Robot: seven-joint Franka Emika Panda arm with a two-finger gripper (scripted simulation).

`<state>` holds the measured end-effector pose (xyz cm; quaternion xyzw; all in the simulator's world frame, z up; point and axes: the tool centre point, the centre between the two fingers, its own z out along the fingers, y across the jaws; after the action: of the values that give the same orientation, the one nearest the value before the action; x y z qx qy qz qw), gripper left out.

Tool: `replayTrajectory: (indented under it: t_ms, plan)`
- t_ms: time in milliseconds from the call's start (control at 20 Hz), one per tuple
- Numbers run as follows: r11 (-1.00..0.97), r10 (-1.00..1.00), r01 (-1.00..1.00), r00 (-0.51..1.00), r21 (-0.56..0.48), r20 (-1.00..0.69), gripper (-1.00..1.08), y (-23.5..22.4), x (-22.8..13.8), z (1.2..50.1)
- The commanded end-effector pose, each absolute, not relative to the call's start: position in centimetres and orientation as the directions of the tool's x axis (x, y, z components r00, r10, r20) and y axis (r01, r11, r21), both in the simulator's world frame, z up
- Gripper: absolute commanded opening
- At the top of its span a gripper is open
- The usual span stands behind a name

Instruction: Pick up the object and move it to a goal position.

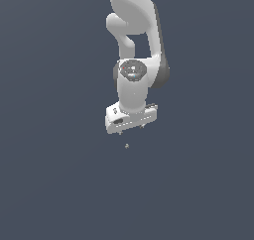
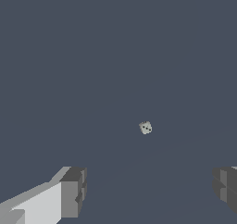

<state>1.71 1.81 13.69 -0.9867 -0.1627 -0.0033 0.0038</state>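
Bare dark slate ground all round. My gripper (image 1: 131, 127) hangs with its jaws spread wide and empty; I see the object (image 1: 127, 146) just below it, slightly toward the exterior view's left, not yet between the fingers (image 2: 73, 191).

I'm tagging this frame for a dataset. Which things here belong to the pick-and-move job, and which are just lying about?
Belongs to the job:
- the object, a tiny pale speck, apart from the fingers
- the gripper, jaws wide apart, holding nothing

Just lying about:
- nothing else shows, only the plain dark surface
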Motion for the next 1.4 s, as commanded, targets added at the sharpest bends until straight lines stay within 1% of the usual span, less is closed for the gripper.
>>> replayTrajectory:
  t_ms: [0, 300, 600, 1150, 1350]
  plan:
    - [-0.924, 0.383, 0.383, 0.924, -0.003, 0.005, 1.0, 1.4, 2.1, 12.2]
    - [-0.86, 0.51, 0.51, 0.86, 0.0, 0.002, 1.0, 0.6, 3.0, 9.0]
    - [-0.809, 0.587, 0.587, 0.809, 0.0, 0.0, 1.0, 0.1, 3.4, 6.9]
    - [-0.785, 0.619, 0.619, 0.785, 0.0, -0.001, 1.0, -0.1, 3.5, 5.8]
    - [-0.785, 0.62, 0.62, 0.785, 0.0, -0.001, 1.0, -0.1, 3.5, 4.7]
